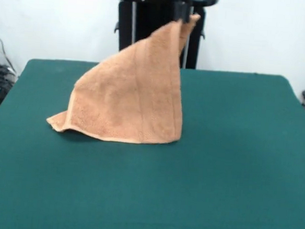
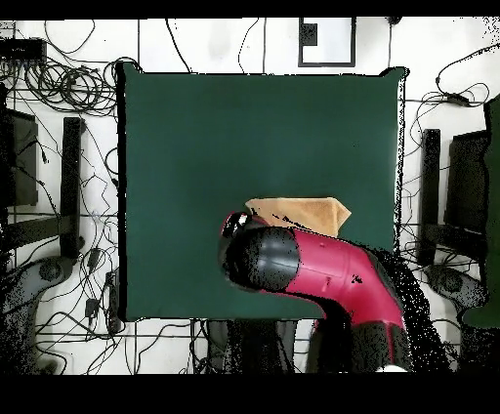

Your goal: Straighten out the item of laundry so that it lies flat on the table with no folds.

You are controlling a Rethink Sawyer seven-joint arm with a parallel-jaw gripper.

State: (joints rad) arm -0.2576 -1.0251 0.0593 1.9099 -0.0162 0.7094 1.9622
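Towel (image 1: 132,102), orange-tan, hangs as a tall tent from one pinched corner. Going left to right in the front view: its lowest loose corner lies on the table (image 1: 232,167) well down and to the left of the gripper (image 1: 182,14), curled up slightly at the tip; from there the bottom hem runs along the felt to the right, ending almost straight below the gripper. Left edge slopes up steeply to the top corner; right edge drops close to vertical. A woven band shows as a faint stripe running down the cloth near the right edge, another faint line further left. Top corner sits in the gripper at the top edge of the picture, a small flap of cloth poking out to the right of it. Gripper is clamped on that corner, dark fingers closed around the cloth.

Overhead view: red and black arm (image 2: 322,269) covers most of the towel; only a strip of cloth (image 2: 298,212) shows just beyond the arm's head, touching the green top. Gripper itself hidden under the arm there. Rest of the table bare green felt.
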